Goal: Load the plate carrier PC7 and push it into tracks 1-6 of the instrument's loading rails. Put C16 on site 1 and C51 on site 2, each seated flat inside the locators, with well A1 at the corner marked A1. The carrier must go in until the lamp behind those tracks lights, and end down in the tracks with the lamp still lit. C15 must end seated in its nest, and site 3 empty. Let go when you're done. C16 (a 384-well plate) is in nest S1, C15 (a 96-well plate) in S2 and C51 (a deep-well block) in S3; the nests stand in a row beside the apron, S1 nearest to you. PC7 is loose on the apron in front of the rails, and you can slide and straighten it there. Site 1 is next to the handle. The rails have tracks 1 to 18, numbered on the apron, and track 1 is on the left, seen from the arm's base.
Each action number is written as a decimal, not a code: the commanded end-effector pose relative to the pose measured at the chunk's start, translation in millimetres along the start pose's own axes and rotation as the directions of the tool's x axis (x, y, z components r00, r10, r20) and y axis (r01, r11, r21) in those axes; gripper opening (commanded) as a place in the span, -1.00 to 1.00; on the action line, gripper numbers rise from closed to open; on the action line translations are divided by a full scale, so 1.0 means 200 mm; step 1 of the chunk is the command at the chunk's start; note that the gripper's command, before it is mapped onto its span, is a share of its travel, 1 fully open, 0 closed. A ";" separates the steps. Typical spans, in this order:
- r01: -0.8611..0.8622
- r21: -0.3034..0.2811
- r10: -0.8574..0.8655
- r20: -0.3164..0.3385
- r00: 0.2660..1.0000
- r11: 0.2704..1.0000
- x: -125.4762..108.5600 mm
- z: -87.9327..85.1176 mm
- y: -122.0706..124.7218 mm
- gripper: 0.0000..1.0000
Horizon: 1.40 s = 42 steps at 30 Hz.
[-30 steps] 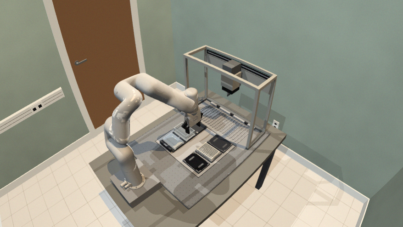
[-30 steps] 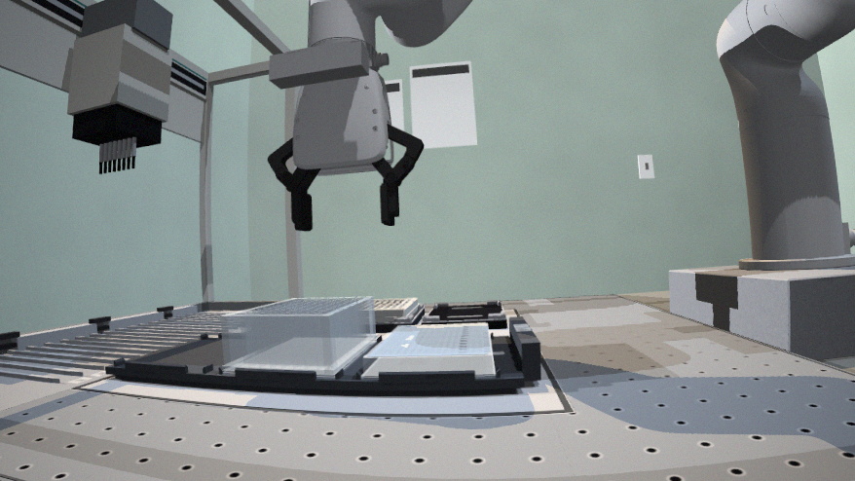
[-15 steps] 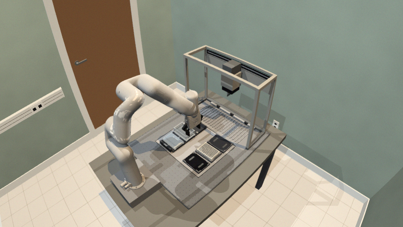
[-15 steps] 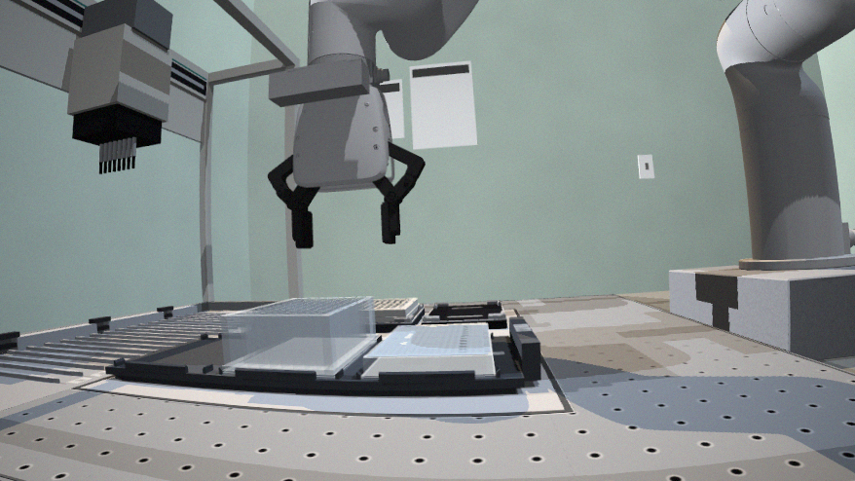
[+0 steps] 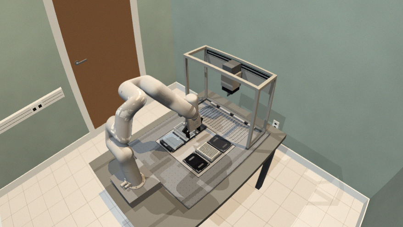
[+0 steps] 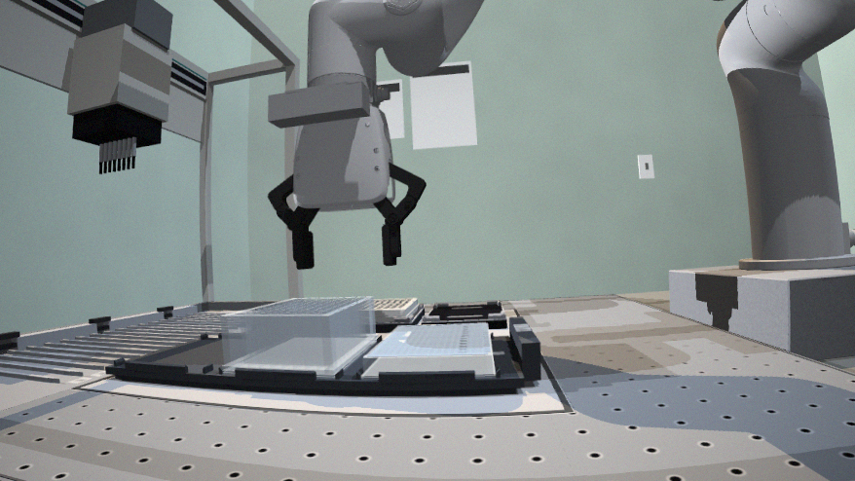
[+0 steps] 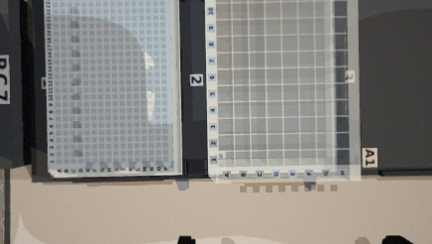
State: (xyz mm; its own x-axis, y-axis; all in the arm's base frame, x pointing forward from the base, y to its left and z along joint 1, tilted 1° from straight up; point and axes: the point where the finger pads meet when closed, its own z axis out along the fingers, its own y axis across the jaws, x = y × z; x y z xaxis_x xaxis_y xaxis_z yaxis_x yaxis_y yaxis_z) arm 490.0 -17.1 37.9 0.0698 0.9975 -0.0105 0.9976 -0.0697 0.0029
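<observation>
Green walls, brown door, tiled floor; perforated desk (image 5: 180, 180) carries the arm's base block and the framed instrument (image 5: 254, 112) with its loading rails (image 5: 225, 124).

Carrier PC7 (image 6: 322, 378) lies loose on the pale apron (image 6: 334, 401) in front of the rails, not in the tracks. Handle end (image 6: 525, 352) points toward the arm's base.

C16 (image 6: 436, 344), the thin 384-well plate, sits on the site next to the handle. C51 (image 6: 298, 335), the tall clear deep-well block, sits on the next site, marked 2 in the wrist view. Third site (image 7: 396, 89) bare and dark, A1 label at its corner.

C15 (image 5: 208, 151) in the middle nest of the row; nests on either side of it show dark and bare.

Claw (image 6: 347, 251) hangs higher than the carrier, well apart from it, over the apron between C51 and the row of nests. Fingers spread fully, nothing between them.
</observation>
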 end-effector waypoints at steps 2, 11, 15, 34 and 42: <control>0.000 -0.004 0.000 0.000 1.000 1.000 0.00 0.03 0.01 1.00; 0.000 -0.004 0.000 0.000 1.000 1.000 0.00 0.09 0.01 1.00; 0.000 -0.004 0.000 0.000 1.000 1.000 0.00 0.12 0.01 1.00; 0.000 -0.004 0.000 0.000 1.000 1.000 0.00 0.27 0.01 1.00; 0.000 -0.004 0.000 0.000 1.000 1.000 0.00 0.27 0.01 1.00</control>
State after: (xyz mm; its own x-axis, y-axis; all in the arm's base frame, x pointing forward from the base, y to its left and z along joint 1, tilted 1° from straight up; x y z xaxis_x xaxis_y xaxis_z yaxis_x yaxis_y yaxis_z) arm 490.4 -17.7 -16.5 0.0698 0.9975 -0.0104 0.9976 -0.0697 0.0035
